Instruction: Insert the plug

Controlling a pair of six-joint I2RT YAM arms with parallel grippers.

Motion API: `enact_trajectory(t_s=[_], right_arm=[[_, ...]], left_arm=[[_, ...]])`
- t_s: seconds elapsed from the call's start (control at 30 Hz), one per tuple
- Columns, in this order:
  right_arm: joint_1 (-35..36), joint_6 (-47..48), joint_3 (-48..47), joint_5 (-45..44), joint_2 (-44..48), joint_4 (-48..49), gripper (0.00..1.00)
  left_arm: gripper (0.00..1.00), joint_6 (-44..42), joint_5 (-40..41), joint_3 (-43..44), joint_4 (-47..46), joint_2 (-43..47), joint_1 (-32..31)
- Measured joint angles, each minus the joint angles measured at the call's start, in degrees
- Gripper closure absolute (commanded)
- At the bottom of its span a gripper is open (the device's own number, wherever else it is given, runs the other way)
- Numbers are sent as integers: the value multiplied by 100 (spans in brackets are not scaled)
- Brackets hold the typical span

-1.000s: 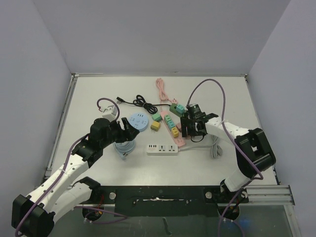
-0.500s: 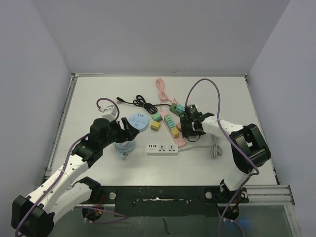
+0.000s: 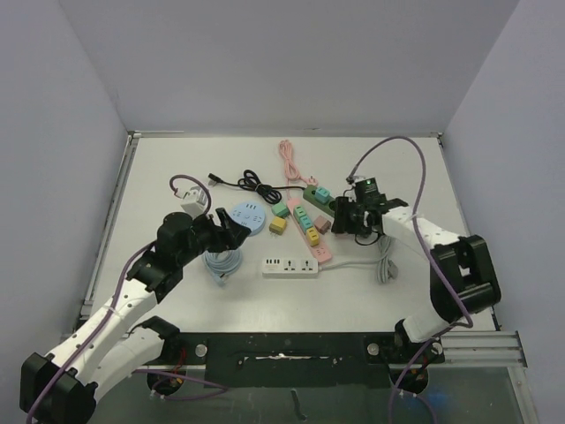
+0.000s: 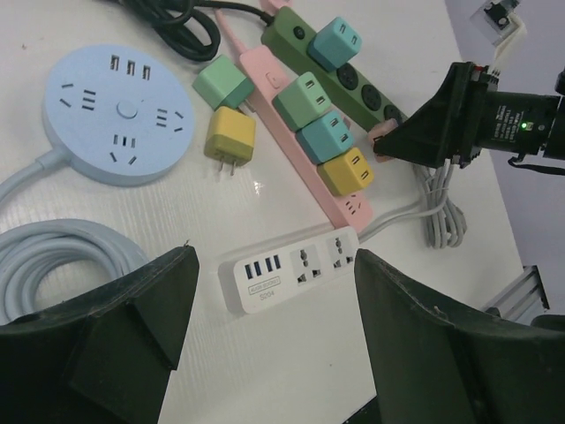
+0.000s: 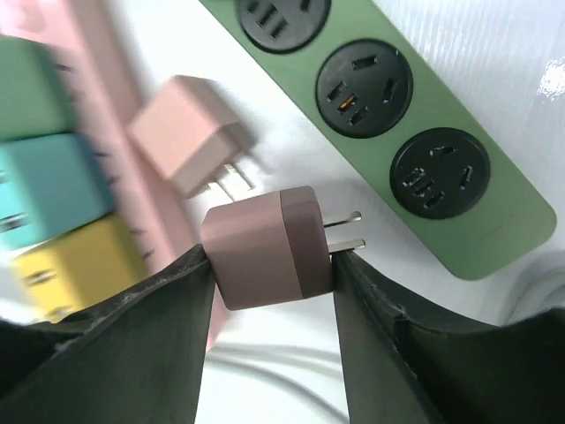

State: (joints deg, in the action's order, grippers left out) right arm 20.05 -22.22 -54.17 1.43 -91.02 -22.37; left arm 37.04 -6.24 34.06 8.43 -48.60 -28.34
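Rising a little since half a second ago, my right gripper (image 3: 350,217) is now hanging beside the green strip (image 5: 424,106), while my left arm is barely changing its pose. I am seeing the right gripper's fingers (image 5: 150,318) pinching the mauve plug (image 5: 256,243) by its sides, prongs pointing towards the green strip's end sockets and not entering any of them. That plug is sitting in the gap between the two strips, just beside a loose pink plug (image 5: 181,132) lying on the table (image 3: 177,159). My left gripper (image 4: 269,265) is hovering with its jaws spread wide and gripping nothing, near the round blue socket (image 4: 119,115)
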Motion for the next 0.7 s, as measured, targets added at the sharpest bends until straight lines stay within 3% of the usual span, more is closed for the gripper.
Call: enact_trajectory(t_s=[0.2, 0.37, 0.53, 0.7], right_arm=[[-505, -588, 229, 1893, 1255, 426, 61], [-365, -1980, 872, 3467, 2024, 1622, 60], [-107, -3493, 1329, 4197, 2496, 2708, 59], [101, -4787, 1613, 4625, 2623, 4024, 58]], left_arm=[[30, 4, -289, -354, -1217, 79, 0], [30, -87, -404, -579, -2653, -138, -66], [30, -629, -695, -656, -4284, -682, -391], [30, -1727, -1287, -654, -5241, -1217, -909]])
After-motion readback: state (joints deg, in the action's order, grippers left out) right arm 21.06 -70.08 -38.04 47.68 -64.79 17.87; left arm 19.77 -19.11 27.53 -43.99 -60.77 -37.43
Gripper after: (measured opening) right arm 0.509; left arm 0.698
